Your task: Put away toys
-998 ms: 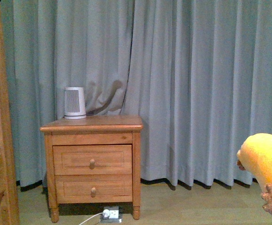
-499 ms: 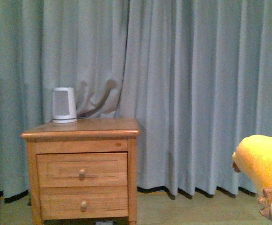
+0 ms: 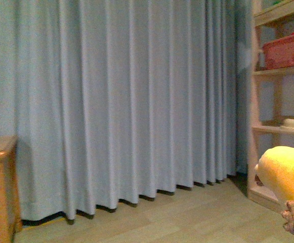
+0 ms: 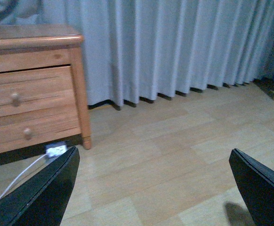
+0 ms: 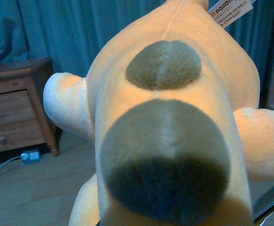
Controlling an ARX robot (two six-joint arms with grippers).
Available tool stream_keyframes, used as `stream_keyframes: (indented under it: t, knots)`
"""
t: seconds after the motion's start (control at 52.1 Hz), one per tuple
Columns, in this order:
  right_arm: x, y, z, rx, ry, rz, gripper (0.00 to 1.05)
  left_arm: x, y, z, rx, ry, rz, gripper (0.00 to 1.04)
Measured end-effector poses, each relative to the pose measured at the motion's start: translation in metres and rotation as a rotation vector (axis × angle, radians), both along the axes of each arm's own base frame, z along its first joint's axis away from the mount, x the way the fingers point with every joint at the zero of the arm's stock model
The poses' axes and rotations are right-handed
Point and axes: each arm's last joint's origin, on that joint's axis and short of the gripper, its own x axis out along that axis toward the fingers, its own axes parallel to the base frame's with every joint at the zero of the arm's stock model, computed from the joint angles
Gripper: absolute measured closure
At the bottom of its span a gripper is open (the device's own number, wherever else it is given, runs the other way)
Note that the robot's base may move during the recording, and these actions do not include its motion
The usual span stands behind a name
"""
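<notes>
The plush animal (image 5: 174,117), soft and orange-yellow with brownish patches, fills the right wrist view, and a white tag (image 5: 228,8) shows at its far end. My right gripper (image 5: 174,217) is shut on it; only one dark finger (image 5: 271,201) peeks out beside it. In the front view the plush animal (image 3: 286,174) hangs at the lower right, above the floor. My left gripper (image 4: 153,188) is open over bare wooden floor, its black fingers (image 4: 42,193) wide apart with nothing between them.
A grey-blue curtain (image 3: 126,101) spans the back. A wooden shelf unit (image 3: 258,101) with a pink box (image 3: 288,49) stands at the right. The wooden nightstand (image 4: 28,94) is at the left, with a power strip (image 4: 56,149) and cable on the floor beneath it.
The front view has swung right: the nightstand slid to the left edge and the shelf unit came into view. The plush stays at the same spot in frame, still held.
</notes>
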Motion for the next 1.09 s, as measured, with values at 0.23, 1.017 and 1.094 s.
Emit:
stream_keyframes:
  t: [0.23, 1.017, 1.094]
  knots:
    - [0.0, 0.0, 0.0, 0.0, 0.0, 0.0, 0.96, 0.0, -0.0001, 0.0, 0.0, 0.0, -0.002, 0.06]
    - [0.0001, 0.0, -0.0001, -0.002, 0.0, 0.0, 0.96, 0.0, -0.0001, 0.0, 0.0, 0.0, -0.002, 0.06]
    - [0.0, 0.0, 0.0, -0.002, 0.0, 0.0, 0.96, 0.0, -0.0001, 0.0, 0.0, 0.0, -0.002, 0.06]
